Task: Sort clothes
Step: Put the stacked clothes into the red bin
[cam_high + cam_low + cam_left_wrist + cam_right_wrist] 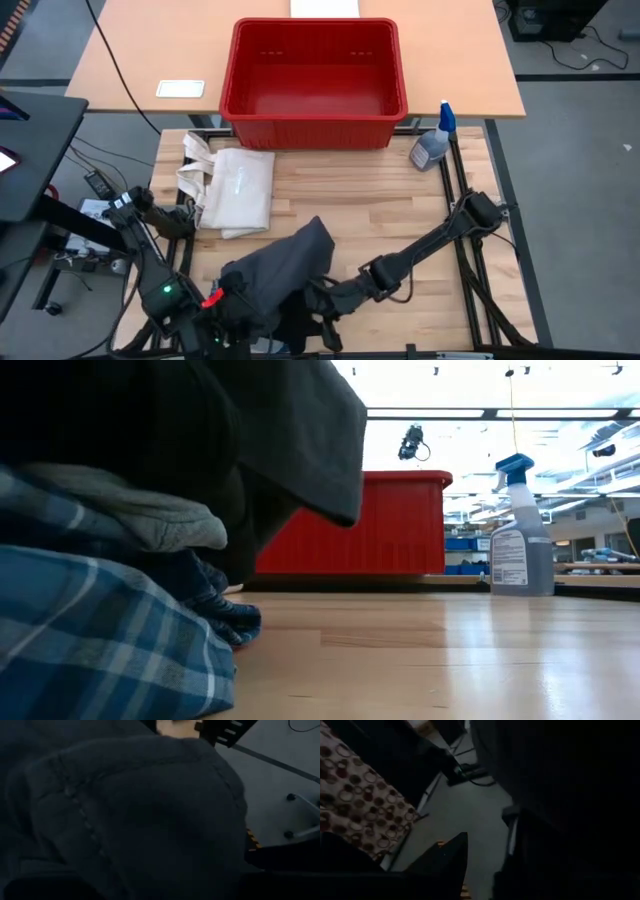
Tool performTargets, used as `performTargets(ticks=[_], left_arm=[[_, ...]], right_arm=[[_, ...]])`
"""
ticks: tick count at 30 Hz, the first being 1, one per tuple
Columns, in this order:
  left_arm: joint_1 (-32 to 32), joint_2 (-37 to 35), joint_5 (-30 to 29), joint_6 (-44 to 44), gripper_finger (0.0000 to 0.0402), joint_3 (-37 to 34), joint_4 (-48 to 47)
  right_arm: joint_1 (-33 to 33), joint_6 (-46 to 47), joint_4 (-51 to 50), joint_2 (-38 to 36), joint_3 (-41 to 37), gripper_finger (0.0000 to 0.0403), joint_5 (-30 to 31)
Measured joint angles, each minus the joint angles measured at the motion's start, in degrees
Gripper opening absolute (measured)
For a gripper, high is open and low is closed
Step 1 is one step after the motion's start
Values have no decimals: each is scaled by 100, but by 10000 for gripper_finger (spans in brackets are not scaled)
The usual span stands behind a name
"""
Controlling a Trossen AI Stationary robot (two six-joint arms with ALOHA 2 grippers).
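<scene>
**Grey cloth draped between both arms, bin straight ahead**

I see the dark grey cloth (285, 265) at the table's near edge, well short of the red bin (313, 82). Its long axis runs diagonally toward the bin. Both grippers sit under its near end; I cannot tell the left one's jaw state; the right is part open. Plaid cloth (90, 640) lies beneath.

High view: straight down over table (400, 215).
Low view: tabletop level, facing red bin (350, 520).
Left wrist: pressed close on dark grey cloth (140, 815).
Shared: bin, cloth, spray bottle (432, 140).
</scene>
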Motion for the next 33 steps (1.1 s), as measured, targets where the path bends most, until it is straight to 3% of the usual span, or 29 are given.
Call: performTargets(ticks=[11, 15, 22, 26, 33], left_arm=[[213, 17, -167, 916, 96, 1, 852], [321, 79, -191, 1129, 96, 4, 941], [681, 84, -228, 2129, 96, 4, 1416], [936, 84, 30, 2721, 96, 7, 1697], [1354, 73, 740, 3064, 101, 27, 1711]], right_arm=[[-441, 134, 534, 1056, 7, 198, 155], [-637, 419, 1061, 1101, 9, 198, 280], [-882, -104, 1654, 968, 32, 198, 322], [-953, -311, 1571, 959, 209, 198, 55], [-981, -671, 1518, 921, 319, 198, 103]])
